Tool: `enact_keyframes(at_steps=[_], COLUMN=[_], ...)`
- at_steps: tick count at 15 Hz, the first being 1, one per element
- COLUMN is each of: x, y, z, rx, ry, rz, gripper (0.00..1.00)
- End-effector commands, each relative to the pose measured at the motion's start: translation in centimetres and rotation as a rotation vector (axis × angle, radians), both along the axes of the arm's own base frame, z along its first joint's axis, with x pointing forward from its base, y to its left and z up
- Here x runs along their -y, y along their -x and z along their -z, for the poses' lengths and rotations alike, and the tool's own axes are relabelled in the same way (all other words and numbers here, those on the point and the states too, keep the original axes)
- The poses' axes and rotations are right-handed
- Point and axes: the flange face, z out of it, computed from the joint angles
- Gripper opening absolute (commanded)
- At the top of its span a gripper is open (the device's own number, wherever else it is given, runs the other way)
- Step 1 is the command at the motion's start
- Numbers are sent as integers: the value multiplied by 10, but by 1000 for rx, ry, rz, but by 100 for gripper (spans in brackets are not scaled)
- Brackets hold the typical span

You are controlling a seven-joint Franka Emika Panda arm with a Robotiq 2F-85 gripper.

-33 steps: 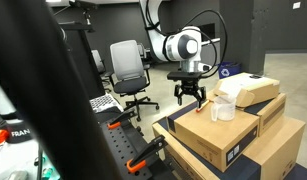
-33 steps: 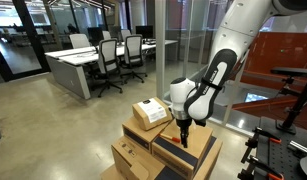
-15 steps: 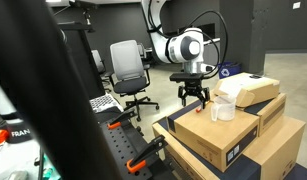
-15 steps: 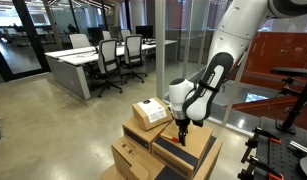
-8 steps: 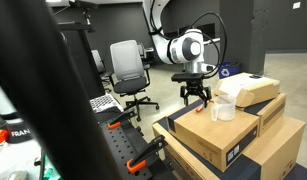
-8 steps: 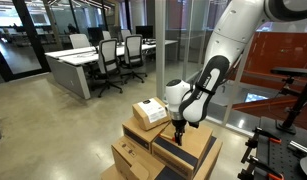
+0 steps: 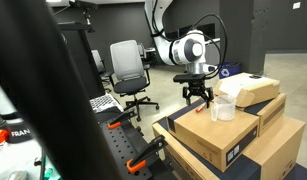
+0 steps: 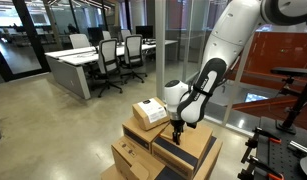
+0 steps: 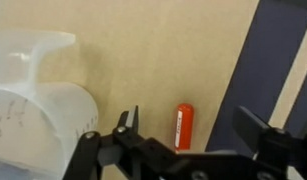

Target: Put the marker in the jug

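In the wrist view the marker (image 9: 183, 125), a short orange-red stick, lies on the tan cardboard box top (image 9: 173, 50). It sits between my two open fingers, with the gripper (image 9: 188, 125) above it and not touching. The translucent whitish jug (image 9: 33, 95) stands just left of the fingers. In an exterior view the jug (image 7: 224, 108) stands on the box and my open gripper (image 7: 198, 99) hangs just left of it. In an exterior view (image 8: 175, 138) the gripper hovers low over the box; the marker and jug are hidden there.
Stacked cardboard boxes (image 7: 233, 140) carry a flat cream-topped box (image 7: 248, 90) behind the jug. A dark blue surface (image 9: 283, 60) borders the box. Orange-handled clamps (image 7: 143, 160) sit on a black frame nearby. Office chairs (image 7: 128, 70) and desks (image 8: 83, 65) stand further off.
The gripper has shifted slightly toward the jug along the box and stayed open. The jug and boxes have not moved.
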Motion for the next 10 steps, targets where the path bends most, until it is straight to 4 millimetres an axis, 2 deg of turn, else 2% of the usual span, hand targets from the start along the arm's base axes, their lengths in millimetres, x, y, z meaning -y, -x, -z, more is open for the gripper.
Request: enact_keyframes(at_steps=[1,10], x=[-4,-16], y=[-11,-26], z=[5,11], rx=[18,51], ry=[27,54], rz=[9,-2], gripper=[100,100])
